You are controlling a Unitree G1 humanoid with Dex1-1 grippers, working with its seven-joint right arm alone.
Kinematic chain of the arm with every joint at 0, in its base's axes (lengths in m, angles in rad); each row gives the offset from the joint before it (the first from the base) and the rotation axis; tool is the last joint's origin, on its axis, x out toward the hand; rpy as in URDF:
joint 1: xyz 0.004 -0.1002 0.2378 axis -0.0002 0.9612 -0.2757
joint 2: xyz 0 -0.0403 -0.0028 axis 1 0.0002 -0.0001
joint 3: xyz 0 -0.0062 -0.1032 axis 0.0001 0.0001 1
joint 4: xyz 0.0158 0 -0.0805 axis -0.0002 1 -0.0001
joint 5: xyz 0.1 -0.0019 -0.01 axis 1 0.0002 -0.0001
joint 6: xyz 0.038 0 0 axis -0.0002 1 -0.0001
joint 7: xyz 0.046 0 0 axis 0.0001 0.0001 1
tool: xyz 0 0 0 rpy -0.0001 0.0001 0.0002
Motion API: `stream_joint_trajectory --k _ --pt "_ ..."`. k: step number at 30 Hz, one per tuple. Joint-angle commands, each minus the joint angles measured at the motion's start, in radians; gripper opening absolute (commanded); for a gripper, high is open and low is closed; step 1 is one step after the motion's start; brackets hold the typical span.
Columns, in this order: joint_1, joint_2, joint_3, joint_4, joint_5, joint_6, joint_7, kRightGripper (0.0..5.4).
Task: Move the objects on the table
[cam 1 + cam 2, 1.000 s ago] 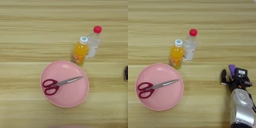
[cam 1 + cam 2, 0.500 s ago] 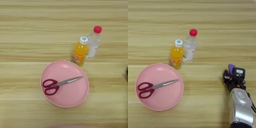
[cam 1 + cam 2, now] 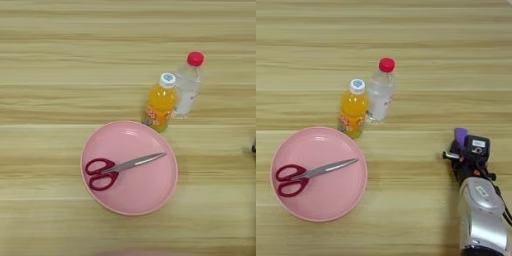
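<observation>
Scissors (image 3: pixel 120 167) on plate (image 3: pixel 150 195), blades pointing roughly right

Open wood stretches across the far fifth of the table (image 3: pixel 60 60), unbroken from edge to edge. Nearer, two upright bottles stand touching, the orange-juice bottle (image 3: pixel 160 102) and the red-capped bottle (image 3: pixel 187 84), closing any passage between them; the juice bottle stands just at the pink plate's (image 3: pixel 150 192) far rim. The scissors (image 3: pixel 117 167) lie flat across the plate's middle. Bare table separates this cluster from the right gripper (image 3: pixel 468 152), well to the right, leaving a clear lane.
</observation>
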Motion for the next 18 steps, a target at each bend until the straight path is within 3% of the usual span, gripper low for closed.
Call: stream_joint_trajectory --k 1,12,18 --pt "0.007 -0.009 0.017 -0.109 0.001 0.032 0.004 1.43" --pt "0.085 0.020 0.049 -0.369 0.024 0.167 0.023 1.43" --pt "0.183 0.052 0.086 -0.538 0.035 0.238 0.049 1.43"
